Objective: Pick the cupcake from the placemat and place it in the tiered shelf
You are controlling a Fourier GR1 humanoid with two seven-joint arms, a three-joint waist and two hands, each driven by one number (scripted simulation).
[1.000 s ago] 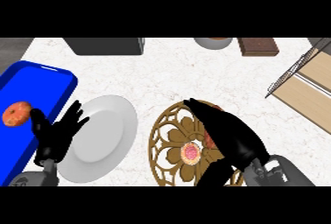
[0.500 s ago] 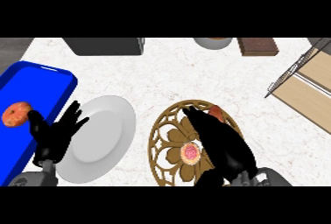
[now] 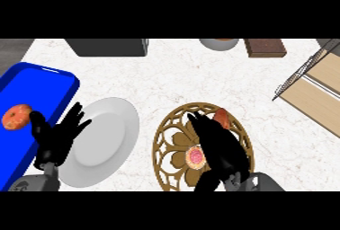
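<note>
Hovering right hand (image 3: 216,146) over placemat (image 3: 169,134), fingers straight | cupcake (image 3: 196,156) beside | left hand (image 3: 58,137) relaxed

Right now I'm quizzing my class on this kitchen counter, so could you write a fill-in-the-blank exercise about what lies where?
1. The cupcake sits on a gold ____.
2. The doughnut lies on a tray coloured ____.
3. The white plate lies between the tray and the ____.
4. The right hand is over the placemat, while the ____ hand rests open beside the plate.

Missing words: placemat; blue; placemat; left
</note>
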